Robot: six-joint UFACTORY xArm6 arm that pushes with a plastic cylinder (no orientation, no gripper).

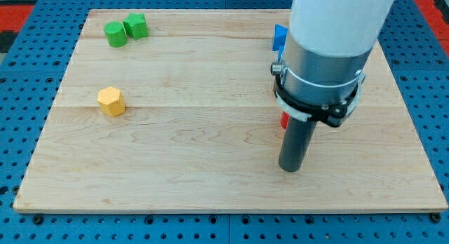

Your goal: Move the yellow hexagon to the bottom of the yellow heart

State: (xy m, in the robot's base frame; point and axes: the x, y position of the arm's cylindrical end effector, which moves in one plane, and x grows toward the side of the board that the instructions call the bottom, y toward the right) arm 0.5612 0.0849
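Note:
The yellow hexagon [111,102] lies on the wooden board [175,146] at the view's left, about mid-height. I see no yellow heart; the arm's body may hide it. My tip [290,168] rests on the board at the view's lower right, far to the right of the yellow hexagon. A red block [284,120] shows only as a sliver just behind the rod, its shape hidden. A blue block [280,38] pokes out from behind the arm at the view's top right, its shape mostly hidden.
Two green blocks sit together at the view's top left: a round one [116,34] and an angular one [136,25] touching it on the right. The board lies on a blue perforated table [21,76].

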